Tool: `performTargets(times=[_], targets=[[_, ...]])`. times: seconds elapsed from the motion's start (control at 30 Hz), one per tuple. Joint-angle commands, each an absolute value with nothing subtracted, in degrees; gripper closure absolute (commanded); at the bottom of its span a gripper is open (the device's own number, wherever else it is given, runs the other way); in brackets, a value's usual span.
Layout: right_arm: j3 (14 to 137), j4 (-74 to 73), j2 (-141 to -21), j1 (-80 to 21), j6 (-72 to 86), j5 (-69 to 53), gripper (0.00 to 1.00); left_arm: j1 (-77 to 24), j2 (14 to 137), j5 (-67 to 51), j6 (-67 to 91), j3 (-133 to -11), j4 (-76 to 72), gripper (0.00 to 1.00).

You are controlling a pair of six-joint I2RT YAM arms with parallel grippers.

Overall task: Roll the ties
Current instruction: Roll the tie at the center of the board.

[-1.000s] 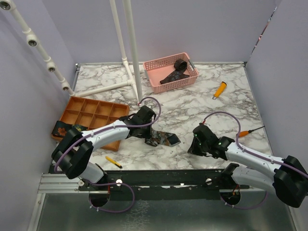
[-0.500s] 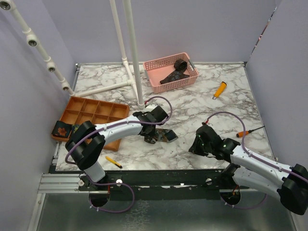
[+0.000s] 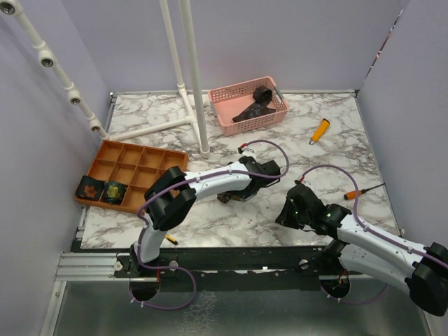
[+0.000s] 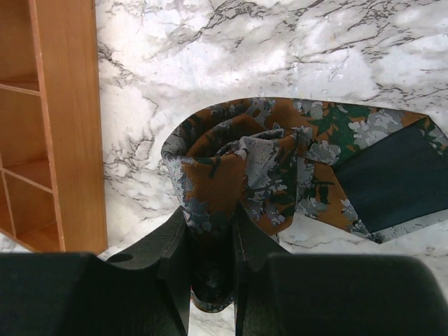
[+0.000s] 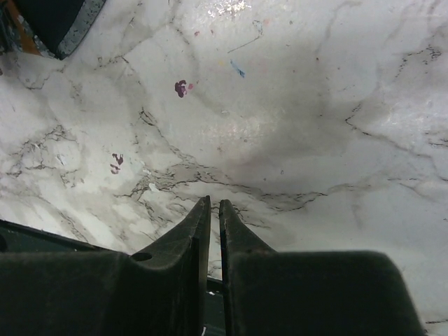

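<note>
A rust-orange tie [image 4: 259, 157] with a grey-green floral pattern lies partly coiled on the marble, its dark lining end [image 4: 392, 182] spread to the right. My left gripper [image 4: 210, 231] is shut on the coiled part, fabric pinched between both fingers. From above, that tie [image 3: 229, 198] is a small bundle at mid table under the left gripper [image 3: 241, 190]. My right gripper [image 5: 210, 204] hovers shut and empty over bare marble, right of the tie [image 5: 59, 21], near the front edge [image 3: 287, 213]. Two rolled ties [image 3: 89, 187] [image 3: 112, 190] sit in the orange tray. Another dark tie [image 3: 255, 103] lies in the pink basket.
The orange compartment tray [image 3: 140, 164] stands at the left and the pink basket [image 3: 224, 94] at the back. A white pipe stand [image 3: 196, 84] rises behind the left arm. Orange-handled tools [image 3: 319, 131] [image 3: 357, 192] lie at the right. A yellow tool [image 3: 168, 238] lies by the front edge.
My left gripper has turned nearly in place over the tie at mid table, and the tie now looks more bunched. The right gripper has barely moved.
</note>
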State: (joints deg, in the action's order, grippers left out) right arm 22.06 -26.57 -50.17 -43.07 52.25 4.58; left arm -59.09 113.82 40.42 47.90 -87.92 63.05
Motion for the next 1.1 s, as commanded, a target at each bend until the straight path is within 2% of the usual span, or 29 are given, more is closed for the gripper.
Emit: performTargets(times=[0.0, 0.4, 0.7, 0.9, 1.07], targets=[[21.3, -25.8, -49.4, -43.3, 50.8, 2.9, 0.86, -61.5, 119.9, 46.6, 50.9, -95.9, 74.2, 1.0], [20.2, -26.4, -45.1, -43.3, 50.6, 0.3, 0.85, -63.5, 134.6, 45.6, 48.9, -112.9, 79.4, 0.99], [19.8, -27.4, -42.9, -43.4, 51.3, 0.3, 0.83, -64.1, 135.0, 37.5, 45.3, -117.5, 72.6, 0.5], [19.6, -28.1, -42.0, -43.3, 51.9, 0.3, 0.82, -64.1, 132.7, 34.6, 44.1, -116.0, 68.8, 0.29], [20.0, -28.4, -41.9, -43.3, 52.0, 0.3, 0.77, -64.1, 129.4, 33.5, 43.4, -115.2, 66.9, 0.1]])
